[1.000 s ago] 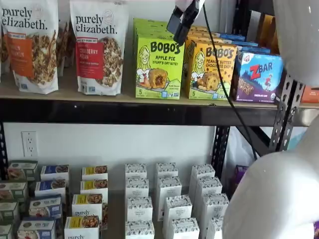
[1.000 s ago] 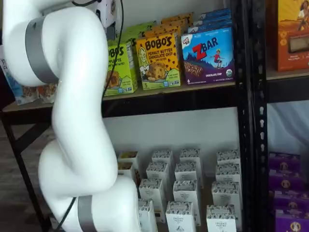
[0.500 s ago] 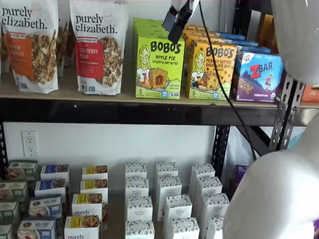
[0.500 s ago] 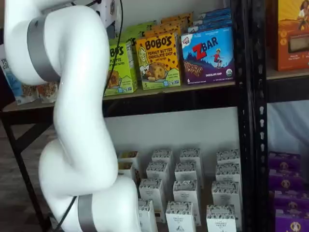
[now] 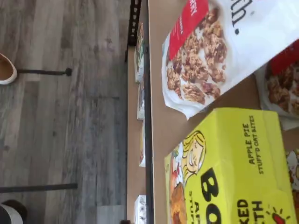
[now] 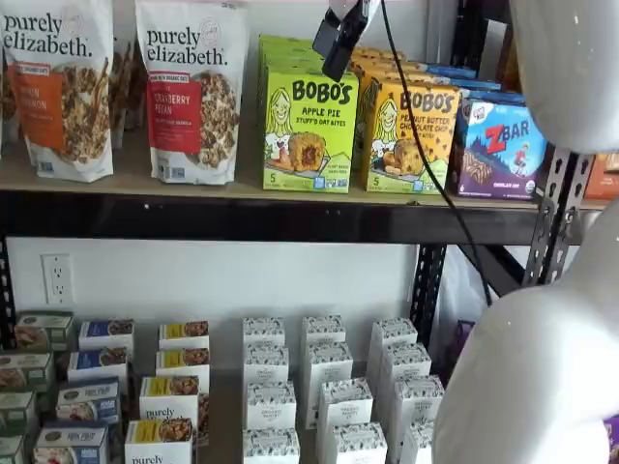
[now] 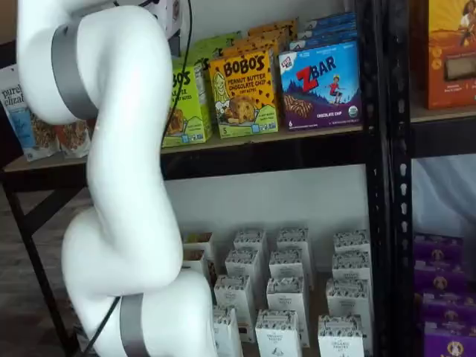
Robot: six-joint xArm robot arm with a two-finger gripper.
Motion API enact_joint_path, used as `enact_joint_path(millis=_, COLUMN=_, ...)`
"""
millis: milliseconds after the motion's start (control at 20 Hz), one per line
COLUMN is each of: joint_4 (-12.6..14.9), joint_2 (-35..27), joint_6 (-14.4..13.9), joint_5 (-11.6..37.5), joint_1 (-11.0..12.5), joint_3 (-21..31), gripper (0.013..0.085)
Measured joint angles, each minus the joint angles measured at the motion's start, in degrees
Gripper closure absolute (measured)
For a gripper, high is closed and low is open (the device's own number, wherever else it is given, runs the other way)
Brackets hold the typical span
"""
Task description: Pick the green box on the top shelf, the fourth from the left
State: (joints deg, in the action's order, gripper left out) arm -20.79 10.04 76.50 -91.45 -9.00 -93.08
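Granola and oat bites fill the wrist view: the green box [image 5: 229, 168] lies close under the camera, its lime top and front printed "APPLE PIE STUFF'D OAT BITES", standing on the tan board of the top shelf [image 5: 159, 116]. Just beside it sits a white granola pouch [image 5: 219, 51] with a red label. Past the shelf's black front edge, grey wood floor [image 5: 60, 116] shows far below. No fingers appear here.

In a shelf view, the gripper [image 6: 340, 39] hangs from the upper edge with a black cable [image 6: 426, 155] trailing down beside it. Its dark fingers hover just above the top front corner of the green box [image 6: 308, 130], not touching it. They are seen side-on, so whether they are spread or closed I cannot tell. The box stands upright between the cranberry pouch [image 6: 191, 92] and the yellow-orange carton [image 6: 411, 135], with the blue ZBar box [image 6: 501, 145] further along.

In a shelf view, the white arm [image 7: 111, 186] hides most of the green box [image 7: 186, 104]; only its right part shows, close beside the yellow-orange carton [image 7: 244, 93].
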Motion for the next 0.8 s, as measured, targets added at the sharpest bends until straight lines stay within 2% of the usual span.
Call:
enact_joint_path(millis=350, joint_4=0.8, joint_2=-1.2, joint_6=0.7, joint_5=0.8, joint_1=0.3, joint_3=-0.4, gripper=0.013)
enact_joint_path(millis=800, joint_4=1.9, joint_2=-3.8, joint_6=1.9, joint_5=-0.7, joint_1=1.2, joint_3=-2.5, gripper=0.013)
